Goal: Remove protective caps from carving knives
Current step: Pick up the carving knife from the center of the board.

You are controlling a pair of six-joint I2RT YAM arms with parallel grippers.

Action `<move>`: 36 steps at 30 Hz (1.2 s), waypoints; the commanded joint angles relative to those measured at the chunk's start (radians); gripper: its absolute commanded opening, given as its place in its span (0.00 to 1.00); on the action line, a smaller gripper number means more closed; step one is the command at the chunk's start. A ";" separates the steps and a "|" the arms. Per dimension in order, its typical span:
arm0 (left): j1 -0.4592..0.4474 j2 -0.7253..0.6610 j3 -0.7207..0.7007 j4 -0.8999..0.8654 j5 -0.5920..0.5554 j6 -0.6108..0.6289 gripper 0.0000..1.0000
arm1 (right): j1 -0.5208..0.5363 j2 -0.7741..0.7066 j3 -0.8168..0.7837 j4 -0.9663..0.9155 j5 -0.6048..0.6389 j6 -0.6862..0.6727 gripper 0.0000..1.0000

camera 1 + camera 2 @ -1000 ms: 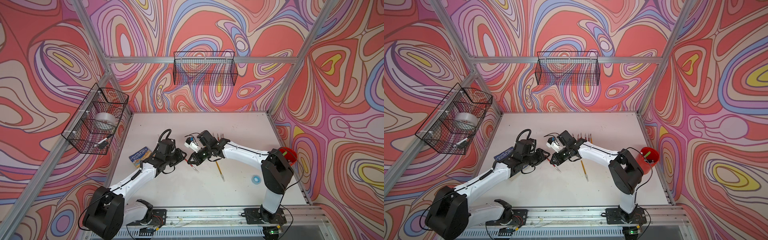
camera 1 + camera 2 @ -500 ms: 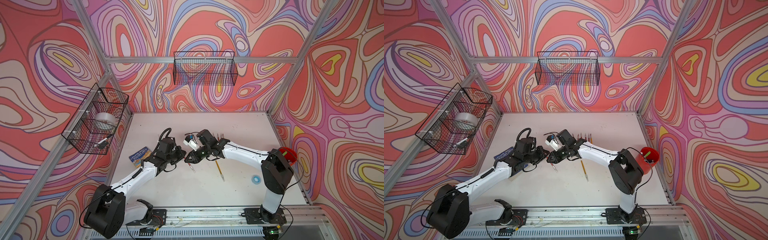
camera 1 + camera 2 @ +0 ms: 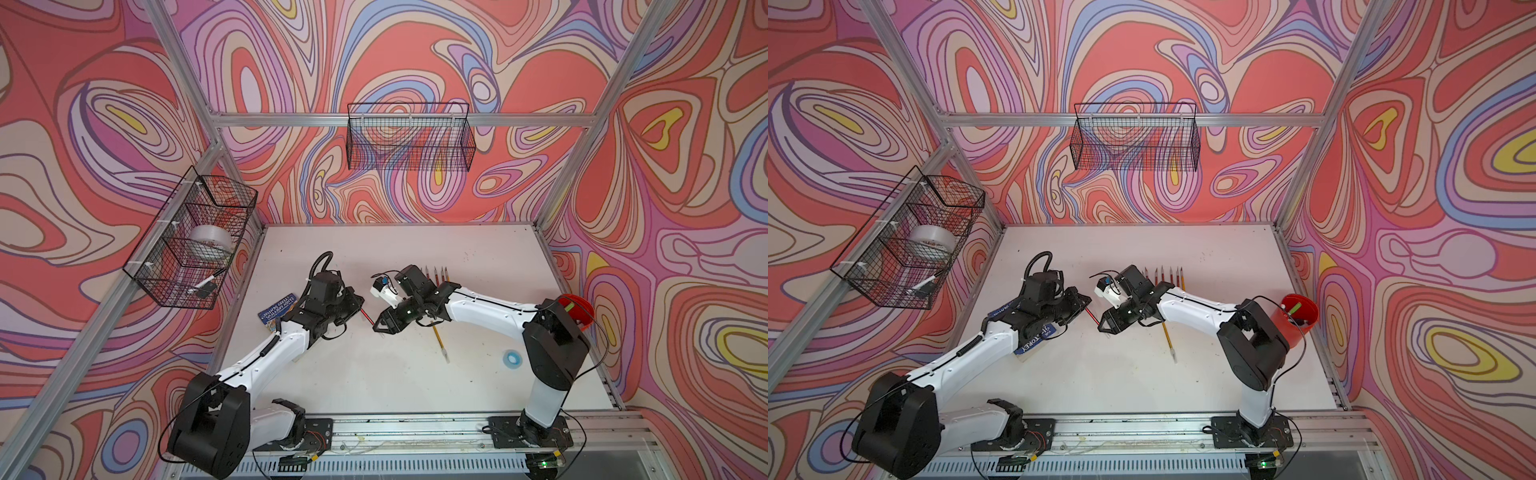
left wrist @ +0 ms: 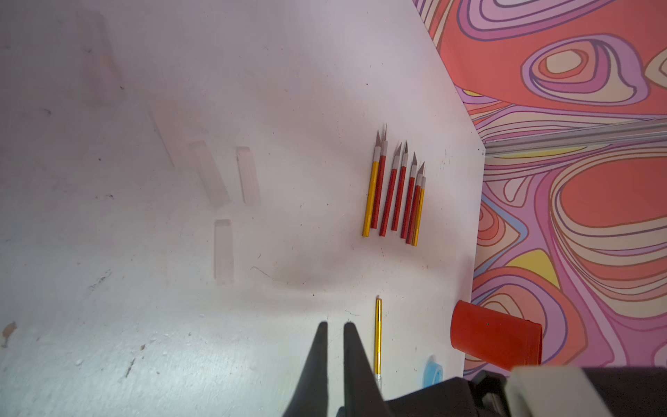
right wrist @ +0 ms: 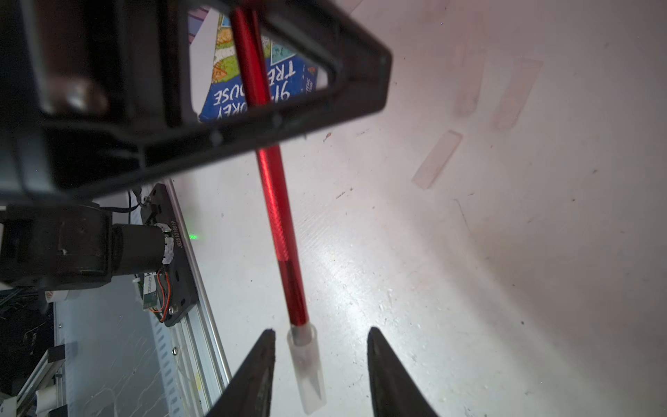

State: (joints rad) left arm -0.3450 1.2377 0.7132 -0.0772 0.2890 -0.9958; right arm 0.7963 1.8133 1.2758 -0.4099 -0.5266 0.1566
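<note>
My left gripper (image 3: 359,309) is shut on a red carving knife (image 5: 278,216), whose handle runs out between its fingers toward my right gripper (image 5: 319,330). A translucent protective cap (image 5: 306,364) covers the blade tip and lies between the open right jaws, nearer one finger, and neither pad presses on it. Both top views show the two grippers tip to tip, with the red knife (image 3: 1094,318) bridging them. Several uncapped knives (image 4: 395,191) lie in a row. A yellow knife (image 4: 378,335) lies alone, its cap on. Loose caps (image 4: 223,249) rest on the table.
A blue book (image 3: 278,311) lies under the left arm. A red cup (image 3: 575,309) and a blue tape ring (image 3: 510,357) sit at the right edge. Wire baskets (image 3: 409,137) (image 3: 191,245) hang on the back and left walls.
The left gripper has shut on the red knife. The right gripper's jaws have opened and now stand either side of the capped tip.
</note>
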 commanded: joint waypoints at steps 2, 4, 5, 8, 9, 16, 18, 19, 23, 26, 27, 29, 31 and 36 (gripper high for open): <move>0.021 -0.018 0.031 -0.024 0.022 0.009 0.00 | 0.010 -0.027 -0.010 -0.020 0.024 -0.032 0.39; 0.025 -0.019 0.034 -0.033 0.024 0.015 0.00 | 0.010 -0.023 -0.010 -0.014 0.017 -0.033 0.31; 0.028 -0.018 0.034 -0.037 0.023 0.017 0.00 | 0.010 -0.021 -0.010 -0.011 0.016 -0.034 0.28; 0.043 -0.020 0.029 -0.042 0.025 0.019 0.00 | 0.010 -0.017 -0.006 -0.009 0.011 -0.035 0.18; 0.048 -0.018 0.026 -0.040 0.028 0.017 0.00 | 0.010 -0.016 -0.004 -0.008 0.007 -0.035 0.15; 0.073 -0.010 0.022 -0.033 0.050 0.012 0.00 | 0.009 -0.013 -0.004 -0.001 0.005 -0.037 0.03; 0.078 -0.007 0.020 -0.032 0.053 0.013 0.00 | 0.010 -0.017 -0.006 -0.004 0.012 -0.044 0.02; 0.079 -0.005 0.020 -0.032 0.053 0.014 0.00 | 0.010 -0.017 -0.006 -0.007 0.013 -0.045 0.02; 0.096 -0.005 0.015 -0.034 0.061 0.016 0.00 | 0.010 -0.016 -0.002 -0.031 0.037 -0.056 0.07; 0.127 -0.022 -0.004 -0.026 0.058 0.005 0.00 | 0.009 -0.035 -0.010 -0.032 0.045 -0.044 0.10; 0.136 -0.030 -0.014 -0.014 0.062 -0.004 0.00 | 0.010 -0.050 -0.015 -0.022 0.031 -0.026 0.13; 0.149 -0.042 -0.028 0.022 0.074 -0.025 0.00 | 0.010 -0.095 -0.033 0.021 -0.003 0.025 0.23; 0.151 -0.055 -0.032 0.041 0.073 -0.044 0.00 | 0.012 -0.132 -0.072 0.123 -0.051 0.114 0.29; 0.153 -0.080 -0.041 0.131 0.064 -0.130 0.00 | 0.114 -0.146 -0.094 0.283 -0.012 0.229 0.36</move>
State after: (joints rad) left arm -0.1963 1.1851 0.6838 -0.0341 0.3515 -1.0534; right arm 0.8455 1.6665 1.1801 -0.2501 -0.5480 0.2977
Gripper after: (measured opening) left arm 0.098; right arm 0.341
